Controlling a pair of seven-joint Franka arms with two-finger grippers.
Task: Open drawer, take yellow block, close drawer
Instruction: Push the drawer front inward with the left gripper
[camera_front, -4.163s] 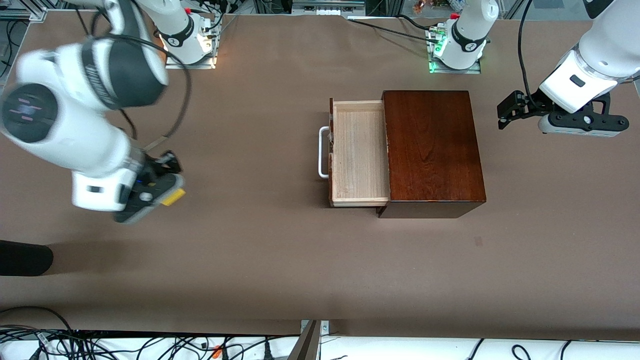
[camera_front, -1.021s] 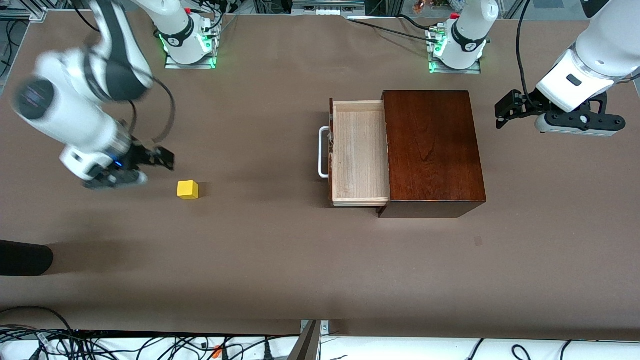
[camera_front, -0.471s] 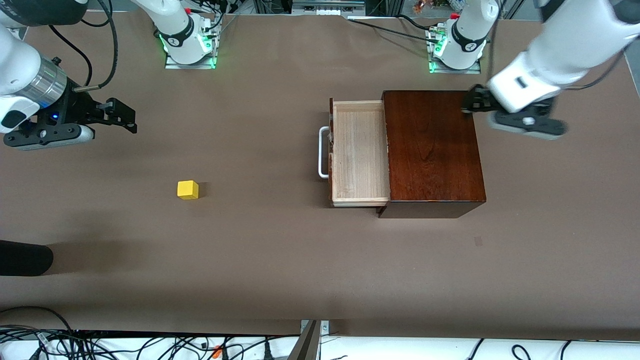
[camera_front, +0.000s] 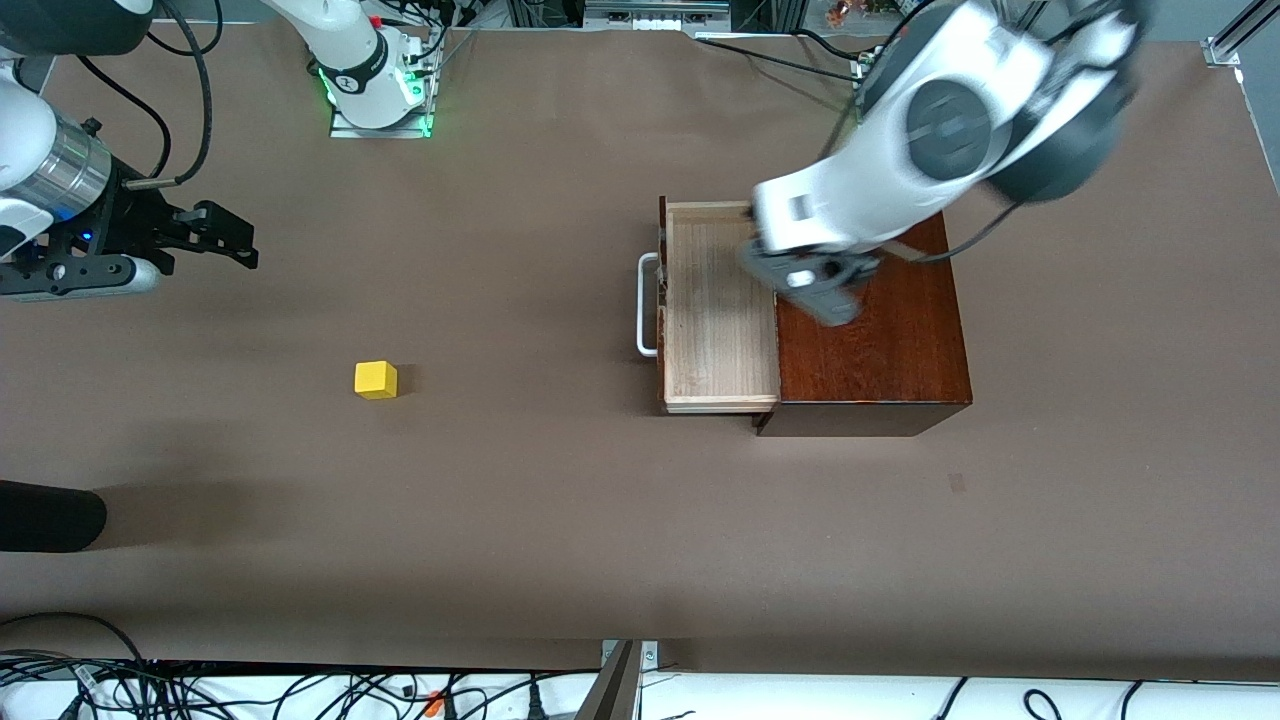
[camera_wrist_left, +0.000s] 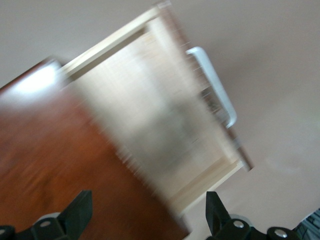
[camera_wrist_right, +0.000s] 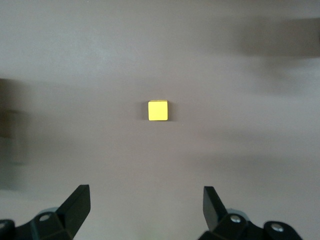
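We see the yellow block (camera_front: 376, 380) on the bare table, left of centre in the front view. The drawer (camera_front: 718, 305) stands pulled out, centre frame. Our left gripper (camera_wrist_left: 147, 212) (fingers spread wide, empty) hangs over it; the right gripper (camera_front: 215, 232), upper left, also gapes empty.

Glossy dark-wood box (camera_front: 870, 340), pale raw-looking wood drawer (camera_front: 718, 320), seemingly matt table (camera_front: 520, 480).

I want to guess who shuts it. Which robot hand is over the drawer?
The left gripper, open, over the open drawer. The right gripper waits, open, away from it.
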